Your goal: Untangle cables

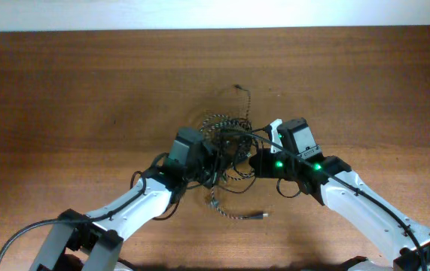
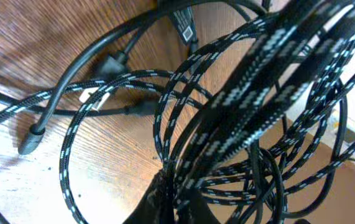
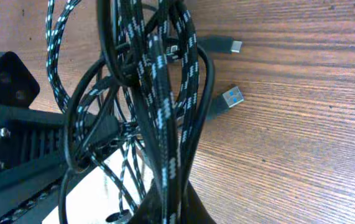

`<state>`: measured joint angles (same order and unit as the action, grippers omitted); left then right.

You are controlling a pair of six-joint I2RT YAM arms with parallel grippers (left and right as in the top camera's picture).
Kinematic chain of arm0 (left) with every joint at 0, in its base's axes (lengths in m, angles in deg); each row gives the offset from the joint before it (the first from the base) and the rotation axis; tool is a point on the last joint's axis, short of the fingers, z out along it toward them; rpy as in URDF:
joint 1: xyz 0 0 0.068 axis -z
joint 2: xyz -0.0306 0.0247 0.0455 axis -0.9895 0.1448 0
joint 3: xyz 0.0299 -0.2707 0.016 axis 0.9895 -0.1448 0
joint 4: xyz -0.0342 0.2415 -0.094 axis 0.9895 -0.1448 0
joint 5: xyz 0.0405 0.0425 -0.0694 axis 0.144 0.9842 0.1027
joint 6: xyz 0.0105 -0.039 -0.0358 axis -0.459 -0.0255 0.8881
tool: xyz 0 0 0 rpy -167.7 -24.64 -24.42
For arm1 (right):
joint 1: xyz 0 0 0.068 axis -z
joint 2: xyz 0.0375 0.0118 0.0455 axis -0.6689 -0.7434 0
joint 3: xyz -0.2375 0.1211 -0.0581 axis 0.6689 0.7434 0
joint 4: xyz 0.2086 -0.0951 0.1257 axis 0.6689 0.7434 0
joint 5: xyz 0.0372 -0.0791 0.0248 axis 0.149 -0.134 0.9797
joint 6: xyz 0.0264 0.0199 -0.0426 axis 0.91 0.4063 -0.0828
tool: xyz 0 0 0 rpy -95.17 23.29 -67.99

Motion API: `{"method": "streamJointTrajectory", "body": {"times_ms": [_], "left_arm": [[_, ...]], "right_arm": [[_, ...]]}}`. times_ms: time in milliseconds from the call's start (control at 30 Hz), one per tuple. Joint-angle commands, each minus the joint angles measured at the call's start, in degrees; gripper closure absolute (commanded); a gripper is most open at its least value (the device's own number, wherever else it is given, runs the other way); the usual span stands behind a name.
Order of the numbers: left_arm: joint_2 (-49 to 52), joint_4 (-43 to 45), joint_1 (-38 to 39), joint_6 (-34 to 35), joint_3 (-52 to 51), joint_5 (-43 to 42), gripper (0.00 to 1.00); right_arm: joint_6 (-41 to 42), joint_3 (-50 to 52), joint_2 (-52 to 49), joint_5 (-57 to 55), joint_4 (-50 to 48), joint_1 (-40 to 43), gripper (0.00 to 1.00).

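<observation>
Now | left gripper [image 1: 213,160] and right gripper [image 1: 257,162] each clamped on braided cable [image 1: 226,120] | black cable [image 2: 71,74] snarled in | knot held between: 3 o'clock of left, 9 o'clock of right, equally near.

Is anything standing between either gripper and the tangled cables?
Nothing visible does. The left gripper and the right gripper are each shut on the braided cable, right where it tangles with the thin black cable. No other object lies between.

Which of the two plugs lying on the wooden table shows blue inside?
The wider black plug, lower in the right wrist view, with a blue-lined metal mouth; the slimmer black plug above it has a plain silver tip.
</observation>
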<state>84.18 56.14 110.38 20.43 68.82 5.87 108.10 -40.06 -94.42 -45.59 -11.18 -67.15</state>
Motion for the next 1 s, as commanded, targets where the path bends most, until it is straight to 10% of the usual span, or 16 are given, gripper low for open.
{"method": "streamJointTrajectory", "body": {"times_ms": [0, 233, 367, 533, 733, 800, 933, 967], "left_arm": [[0.42, -0.87, 1.53, -0.79, 0.15, 5.92, 1.00], [-21.75, -1.18, -11.26, -35.04, 0.17, -6.34, 1.00], [-38.34, -15.02, -15.80, -40.24, 0.17, -0.76, 1.00], [-33.99, -24.98, -16.11, -40.24, 0.15, 4.87, 1.00], [-20.20, -19.23, -13.70, -40.22, 0.15, 3.13, 1.00], [-19.85, -17.31, -12.52, -39.58, 0.15, 1.66, 1.00], [-19.85, -15.06, -11.82, -39.58, 0.15, -5.01, 1.00], [-19.85, -14.82, -11.82, -39.60, 0.17, -5.46, 1.00]], "right_arm": [[-0.44, -0.20, 0.33, 0.33, -0.09, 0.04, 0.94], [-0.42, 0.20, 0.22, -20.70, 7.10, 0.04, 0.77], [-0.42, 0.20, -1.70, -18.93, 7.10, 0.04, 0.27], [-0.46, 0.13, -1.90, 18.64, -7.23, 0.15, 0.09], [-0.76, 0.13, -1.92, 36.72, -26.23, -0.31, 0.10], [-16.52, 0.15, -1.92, 29.18, -24.28, -3.48, 0.10], [-16.59, 0.17, -2.10, -6.58, -14.97, -12.09, 0.40], [-16.48, 0.15, -2.05, -5.84, -15.19, -12.41, 0.71]]}}
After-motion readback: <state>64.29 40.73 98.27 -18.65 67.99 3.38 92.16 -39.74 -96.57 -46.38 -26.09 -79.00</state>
